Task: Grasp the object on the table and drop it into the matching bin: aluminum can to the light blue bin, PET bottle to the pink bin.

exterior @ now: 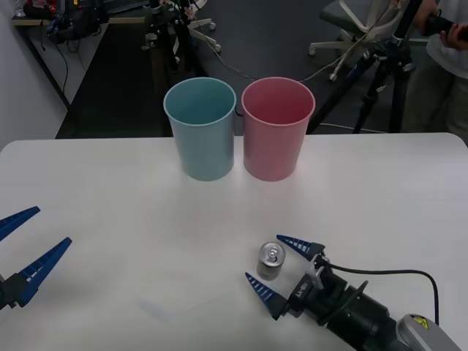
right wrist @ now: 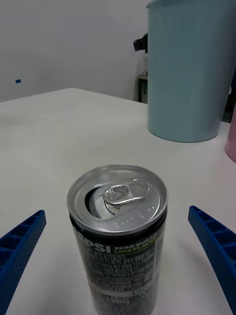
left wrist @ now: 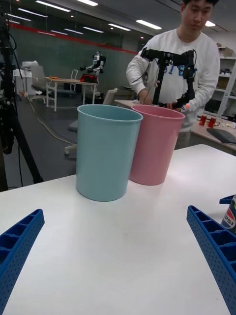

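Right claw spread around upright aluminum can (not touching), nearer the robot than the pink bin; left claw spread, idle.

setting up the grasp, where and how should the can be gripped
Grip the can across its round side wall, about mid-height, coming in level from the near side. It stands upright on the table, and its top is flat with a pull tab and offers no hold. The right end effector is already open with a finger on each side, so closing there looks best.
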